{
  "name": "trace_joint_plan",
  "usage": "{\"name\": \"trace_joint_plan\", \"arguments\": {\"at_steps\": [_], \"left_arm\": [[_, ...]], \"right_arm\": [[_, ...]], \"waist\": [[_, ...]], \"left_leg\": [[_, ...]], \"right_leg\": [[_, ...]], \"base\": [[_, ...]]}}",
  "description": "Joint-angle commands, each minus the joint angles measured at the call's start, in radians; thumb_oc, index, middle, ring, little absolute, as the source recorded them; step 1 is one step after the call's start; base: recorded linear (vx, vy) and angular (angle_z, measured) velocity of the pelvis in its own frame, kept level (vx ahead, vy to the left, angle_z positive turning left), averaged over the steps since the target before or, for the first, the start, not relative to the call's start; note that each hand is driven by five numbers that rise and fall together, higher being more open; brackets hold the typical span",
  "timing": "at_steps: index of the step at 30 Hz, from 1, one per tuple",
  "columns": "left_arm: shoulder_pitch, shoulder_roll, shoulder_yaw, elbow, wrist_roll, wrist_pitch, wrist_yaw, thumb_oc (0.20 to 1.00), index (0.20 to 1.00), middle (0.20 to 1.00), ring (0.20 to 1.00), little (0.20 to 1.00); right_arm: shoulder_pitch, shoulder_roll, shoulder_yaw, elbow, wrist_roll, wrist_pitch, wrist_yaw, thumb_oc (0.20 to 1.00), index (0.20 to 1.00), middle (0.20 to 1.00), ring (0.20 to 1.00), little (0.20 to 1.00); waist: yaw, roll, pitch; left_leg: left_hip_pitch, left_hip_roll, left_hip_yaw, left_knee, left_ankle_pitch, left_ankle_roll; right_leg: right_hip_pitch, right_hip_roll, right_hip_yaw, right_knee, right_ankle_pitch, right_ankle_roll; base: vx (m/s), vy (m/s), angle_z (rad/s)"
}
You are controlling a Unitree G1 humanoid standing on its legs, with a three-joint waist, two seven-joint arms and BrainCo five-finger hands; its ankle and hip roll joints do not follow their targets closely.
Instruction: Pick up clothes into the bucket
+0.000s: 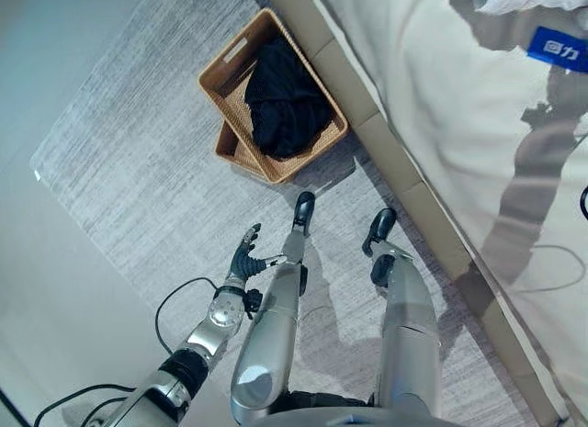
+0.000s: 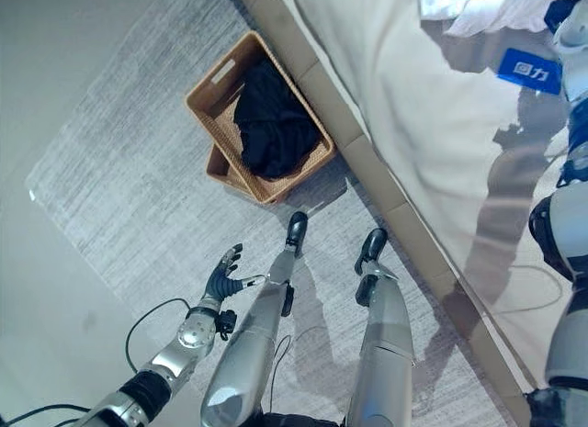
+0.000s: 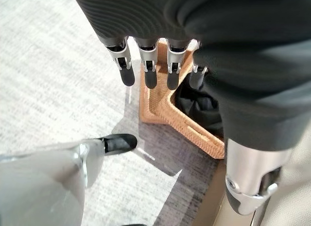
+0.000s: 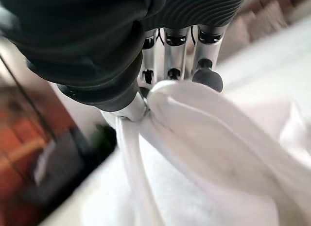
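The right hand (image 4: 180,60) pinches white cloth (image 4: 218,138) on the bed (image 1: 432,106); a trailing fold could miss the basket (image 1: 234,78), while the left hand (image 1: 246,254) hangs open.

1. Basket (image 1: 235,67): tan-brown woven wicker.
2. Garment (image 1: 285,96) inside the basket: plain black.
3. Rug (image 1: 138,170) beneath the basket: pale grey with fine streaks.
4. Floor (image 1: 55,69) beyond the rug's edge from the basket: plain light grey.
5. Bed (image 1: 441,106) beside the basket: cream-white cover over a beige frame.
6. Cloth (image 4: 204,133) on the bed, at the right hand (image 4: 175,65): white.
7. Left hand (image 3: 146,65): silver fingers, dark tips, dark ribbed cover.
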Motion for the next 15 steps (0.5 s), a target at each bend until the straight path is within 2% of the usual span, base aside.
{"name": "trace_joint_plan", "arguments": {"at_steps": [1,7,8,9,11,13,14,15], "left_arm": [[0.007,0.047,0.025,0.044,0.056,-0.026,0.03,1.0,1.0,1.0,1.0,1.0],[0.014,0.072,0.049,0.04,0.066,-0.034,0.028,1.0,1.0,1.0,1.0,1.0],[0.015,0.083,0.058,0.029,0.054,-0.038,0.012,1.0,1.0,1.0,1.0,1.0],[0.015,0.083,0.059,0.028,0.054,-0.037,0.012,1.0,1.0,1.0,1.0,1.0],[0.018,0.105,0.052,-0.015,0.046,-0.046,-0.021,1.0,1.0,1.0,1.0,1.0],[0.021,0.115,0.052,-0.036,0.038,-0.047,-0.036,1.0,1.0,1.0,1.0,1.0],[0.011,0.145,0.039,-0.12,0.024,-0.057,-0.078,1.0,1.0,1.0,1.0,1.0],[0.011,0.147,0.04,-0.122,0.022,-0.056,-0.079,1.0,1.0,1.0,1.0,1.0]], "right_arm": [[-0.144,-0.079,0.076,-0.08,0.01,-0.057,-0.1,0.2,0.2,0.2,0.2,0.2],[-0.185,-0.093,0.061,-0.132,-0.005,-0.063,-0.161,0.2,0.2,0.2,0.2,0.2],[-0.208,-0.105,0.068,-0.152,-0.016,-0.061,-0.169,0.2,0.2,0.2,0.2,0.2],[-0.207,-0.104,0.068,-0.152,-0.016,-0.061,-0.169,0.2,0.2,0.2,0.2,0.2],[-0.228,-0.103,0.075,-0.151,-0.009,-0.063,-0.163,0.2,0.2,0.2,0.2,0.2],[-0.23,-0.1,0.079,-0.15,-0.005,-0.064,-0.157,0.2,0.2,0.2,0.2,0.2],[-0.244,-0.089,0.092,-0.155,-0.001,-0.065,-0.139,0.2,0.2,0.2,0.2,0.2],[-0.244,-0.089,0.091,-0.154,-0.001,-0.065,-0.139,0.2,0.2,0.2,0.2,0.2]], "waist": [[-0.023,-0.079,-0.004],[-0.033,-0.117,-0.004],[-0.037,-0.131,-0.018],[-0.037,-0.131,-0.017],[-0.045,-0.153,-0.073],[-0.047,-0.158,-0.09],[-0.057,-0.17,-0.131],[-0.058,-0.17,-0.131]], "left_leg": [[0.077,0.013,-0.001,0.059,-0.093,-0.001],[0.213,0.021,0.018,0.051,-0.113,-0.002],[0.261,0.027,0.023,0.04,-0.118,-0.003],[0.264,0.027,0.023,0.039,-0.118,-0.003],[0.318,0.033,0.03,0.014,-0.127,-0.004],[0.339,0.037,0.036,-0.001,-0.128,-0.005],[0.371,0.043,0.046,-0.024,-0.128,-0.009],[0.369,0.042,0.045,-0.027,-0.122,-0.008]], "right_leg": [[0.166,0.0,0.026,-0.106,0.036,0.114],[0.34,0.019,0.017,-0.203,0.069,0.122],[0.396,0.025,0.015,-0.237,0.078,0.123],[0.4,0.026,0.014,-0.239,0.078,0.123],[0.469,0.038,0.01,-0.293,0.092,0.127],[0.492,0.044,0.008,-0.315,0.098,0.128],[0.53,0.052,0.005,-0.355,0.107,0.132],[0.53,0.052,0.004,-0.36,0.114,0.132]], "base": [[-0.09,0.07,-0.11],[0.01,0.034,-0.17],[0.04,0.031,-0.12],[0.06,0.034,-0.08],[0.09,0.04,-0.09],[0.1,0.037,-0.05],[0.09,0.042,-0.07],[0.08,0.034,-0.12]]}}
